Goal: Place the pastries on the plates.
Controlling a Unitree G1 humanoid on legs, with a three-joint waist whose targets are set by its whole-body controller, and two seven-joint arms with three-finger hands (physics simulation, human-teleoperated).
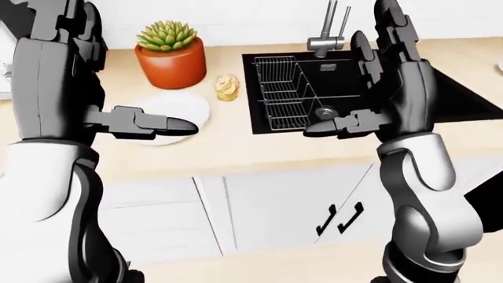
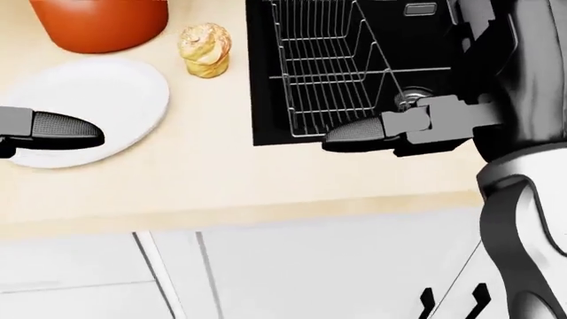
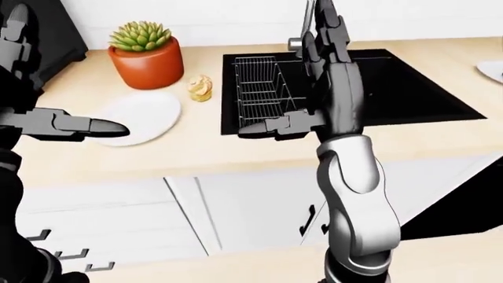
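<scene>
A golden pastry [image 2: 205, 50] stands upright on the wooden counter, just right of a white plate [image 2: 115, 93] that has nothing on it. My left hand [image 1: 106, 97] is raised at the left of the left-eye view, fingers open, and its thumb [image 2: 58, 129] juts over the plate's left part. My right hand [image 1: 346, 79] is raised over the black sink, open and empty, with its thumb [image 2: 359, 133] pointing left over the sink's near rim. Neither hand touches the pastry.
An orange pot with a succulent [image 1: 169, 56] stands above the plate. The black sink [image 1: 448, 94] holds a wire dish rack [image 1: 283, 94], with a faucet [image 1: 330, 35] above it. A white rim [image 3: 493, 71] shows at the far right. White cabinets [image 1: 275, 206] lie below.
</scene>
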